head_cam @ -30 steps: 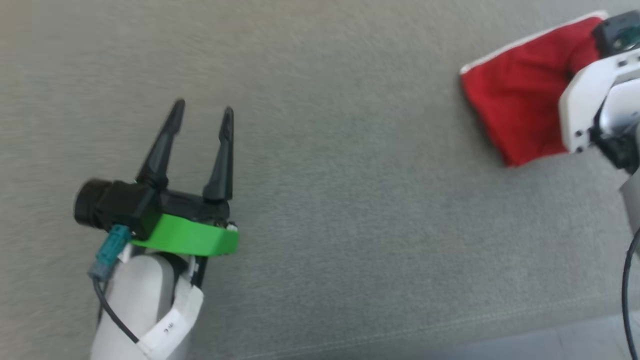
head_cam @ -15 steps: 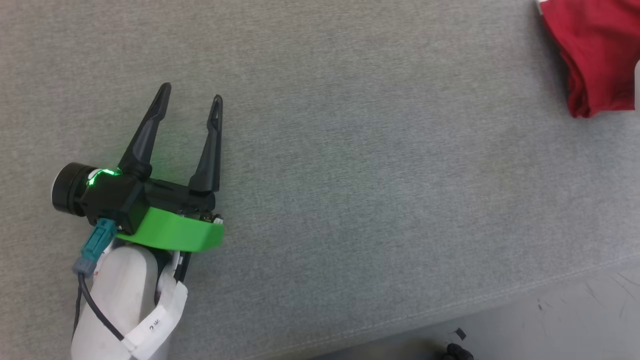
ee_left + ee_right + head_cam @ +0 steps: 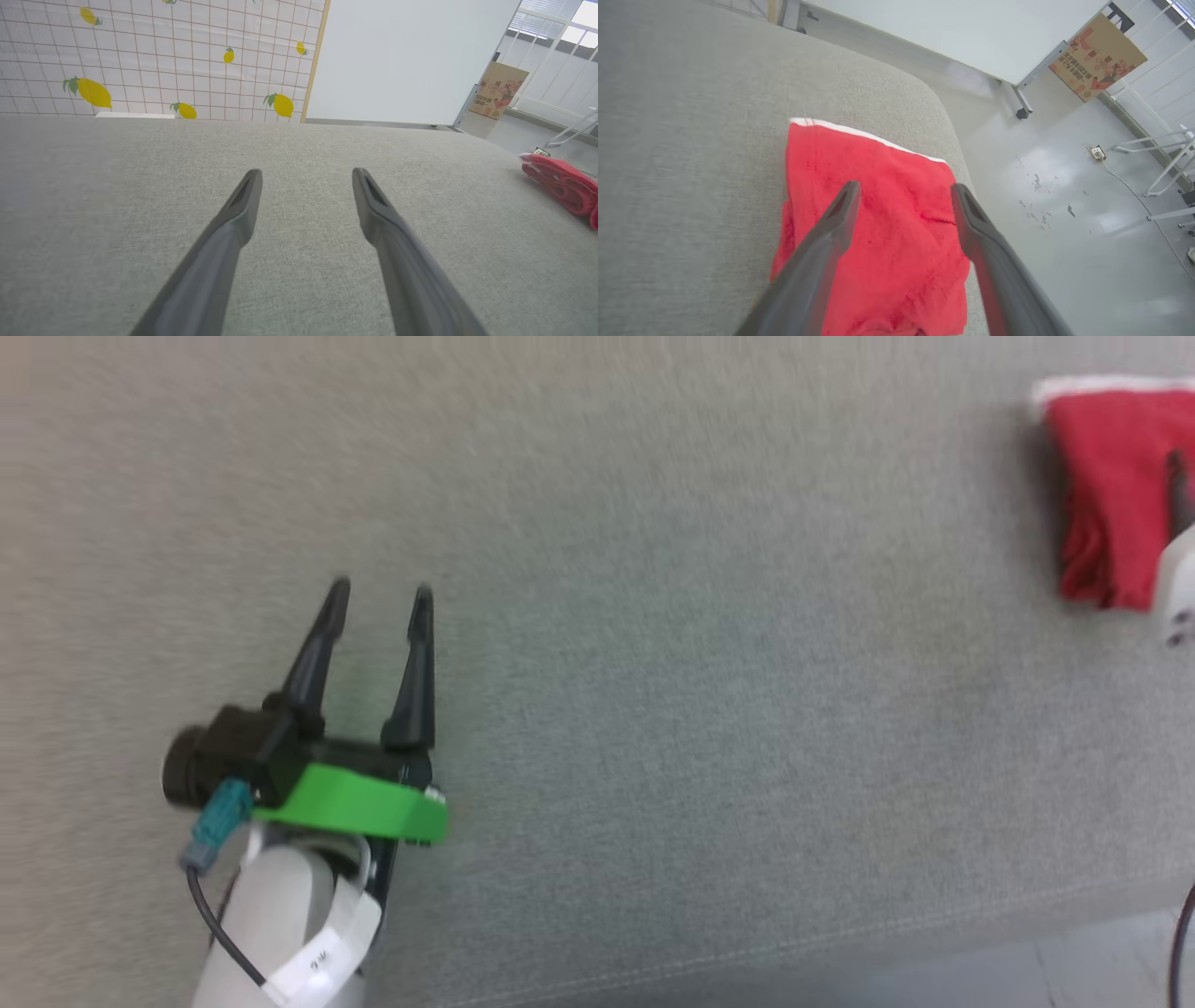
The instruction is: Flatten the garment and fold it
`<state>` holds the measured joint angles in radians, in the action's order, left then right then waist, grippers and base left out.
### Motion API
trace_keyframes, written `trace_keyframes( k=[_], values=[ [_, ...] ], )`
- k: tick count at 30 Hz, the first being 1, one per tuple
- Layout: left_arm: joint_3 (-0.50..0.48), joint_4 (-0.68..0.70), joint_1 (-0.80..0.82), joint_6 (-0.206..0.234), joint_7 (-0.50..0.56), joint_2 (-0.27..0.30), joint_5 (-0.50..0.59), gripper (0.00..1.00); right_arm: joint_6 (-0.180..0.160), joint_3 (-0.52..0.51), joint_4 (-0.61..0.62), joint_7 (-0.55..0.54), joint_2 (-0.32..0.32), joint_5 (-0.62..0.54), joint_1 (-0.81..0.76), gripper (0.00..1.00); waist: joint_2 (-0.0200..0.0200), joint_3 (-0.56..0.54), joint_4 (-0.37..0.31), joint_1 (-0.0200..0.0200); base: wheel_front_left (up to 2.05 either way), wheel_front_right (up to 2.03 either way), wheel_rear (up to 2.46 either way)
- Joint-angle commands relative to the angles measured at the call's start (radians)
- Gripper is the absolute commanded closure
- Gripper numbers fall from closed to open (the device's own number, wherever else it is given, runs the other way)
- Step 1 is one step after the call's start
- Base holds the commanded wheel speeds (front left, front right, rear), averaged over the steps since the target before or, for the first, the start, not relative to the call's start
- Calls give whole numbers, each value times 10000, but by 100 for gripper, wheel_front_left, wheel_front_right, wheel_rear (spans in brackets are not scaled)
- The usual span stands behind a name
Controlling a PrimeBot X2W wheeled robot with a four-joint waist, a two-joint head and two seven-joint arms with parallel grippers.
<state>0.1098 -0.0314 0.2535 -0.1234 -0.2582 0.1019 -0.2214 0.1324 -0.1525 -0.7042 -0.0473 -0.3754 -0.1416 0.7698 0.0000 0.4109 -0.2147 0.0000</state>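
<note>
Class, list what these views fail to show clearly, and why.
1. Bright red soft fabric garment with white trim: head view, blurred, cut by right edge.
2. Its near folds: right wrist view, behind right gripper dark fingers.
3. Brown cardboard box: left wrist view, print too small.

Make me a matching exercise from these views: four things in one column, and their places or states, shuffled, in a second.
Things
1. left tool
2. right tool
3. garment
4. cardboard box

Places or states
A. on the floor beside the white panel
B. open, over the bare grey cushion
C. lying folded over near the grey cushion's rounded corner
D. open, over red fabric

Pairs: 1-B, 2-D, 3-C, 4-A
</note>
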Motion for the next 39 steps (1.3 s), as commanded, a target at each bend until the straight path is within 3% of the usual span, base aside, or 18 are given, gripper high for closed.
trace_keyframes(
  k=[1,10,16,22,29,39],
  values=[
    [-68,-98,-195,-22,-36,-65,-48,0,-17,76,252,299,191,327,-401,0,0,-1596,930,0,0,0,0],
    [-233,-796,-905,-5,-36,-402,-174,0,-17,530,3039,2182,1205,2310,-3215,0,0,-2952,1679,0,0,0,0],
    [-263,-1098,-1191,80,-36,-483,-245,0,-17,455,5098,2660,2028,2516,-5116,0,0,-3374,2052,0,0,0,0],
    [-225,-1309,-1368,92,-36,-508,-329,0,-17,240,6377,2887,2842,2084,-6625,0,0,-3536,2357,0,0,0,0],
    [-103,-1524,-1526,181,-36,-514,-493,0,-17,60,6920,3030,3223,1657,-8021,0,0,-3735,2611,0,0,0,0],
    [-61,-1509,-1707,326,-36,-516,-656,0,-17,328,6891,3079,3249,2040,-8556,0,0,-3799,2575,0,0,0,0]
  ],
)
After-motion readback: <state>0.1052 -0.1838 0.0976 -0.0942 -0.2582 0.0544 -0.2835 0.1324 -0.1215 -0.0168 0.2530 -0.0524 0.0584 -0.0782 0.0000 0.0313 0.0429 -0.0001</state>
